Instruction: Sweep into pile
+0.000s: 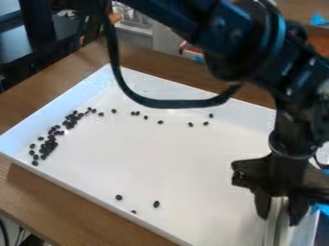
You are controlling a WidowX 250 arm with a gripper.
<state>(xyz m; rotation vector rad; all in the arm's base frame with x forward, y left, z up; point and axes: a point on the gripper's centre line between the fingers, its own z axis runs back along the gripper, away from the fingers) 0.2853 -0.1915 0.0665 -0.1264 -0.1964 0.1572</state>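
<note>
The gripper [280, 210] hangs over the right end of the white tray, shut on a pale, flat-sided sweeping tool [276, 226] that points down between its fingers. Dark beans lie on the tray floor. Most form a curved cluster [48, 144] along the left side. A sparse row of single beans [160, 122] stretches across the back part of the tray. Near the front edge are a few more, among them one bean [156, 204]. The gripper and tool are apart from all the visible beans.
The white tray [45, 178] has low raised walls and stands on a brown wooden table [38, 197]. A black cable [173, 103] from the arm loops above the tray's back part. Blue material [320, 208] shows at the right edge, with dark furniture [38, 53] at the upper left.
</note>
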